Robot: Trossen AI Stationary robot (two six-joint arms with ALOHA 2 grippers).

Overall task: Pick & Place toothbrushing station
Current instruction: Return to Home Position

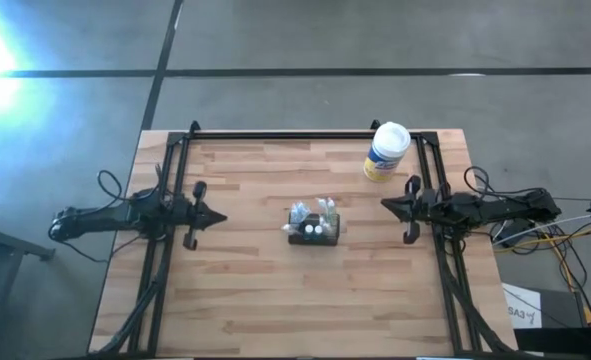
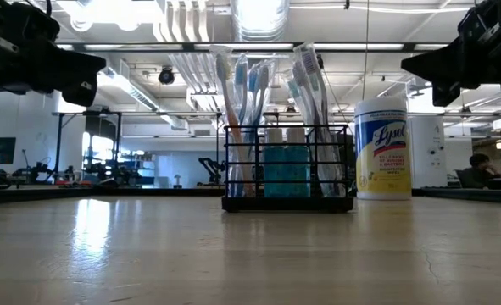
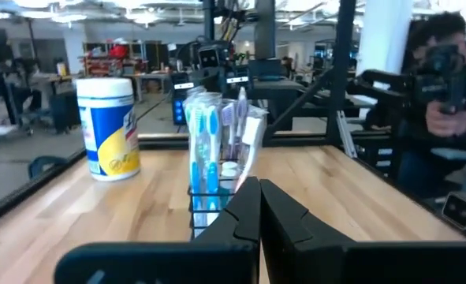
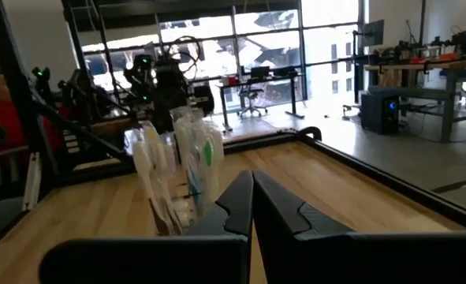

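The toothbrushing station (image 1: 315, 228) is a small black wire holder with wrapped toothbrushes and small bottles standing in it. Its base rests on the wooden table near the middle; it also shows in the low view (image 2: 286, 182), the left wrist view (image 3: 217, 158) and the right wrist view (image 4: 177, 177). My left gripper (image 1: 222, 217) is shut and empty, held above the table to the station's left, pointing at it. My right gripper (image 1: 385, 205) is shut and empty, above the table to the station's right, pointing at it.
A white cylindrical wipes canister with a yellow label (image 1: 386, 151) stands upright at the table's far right, also in the low view (image 2: 383, 148). Black frame rails (image 1: 295, 134) run along the table's far, left and right edges. A person (image 3: 438, 87) is beyond the table's right side.
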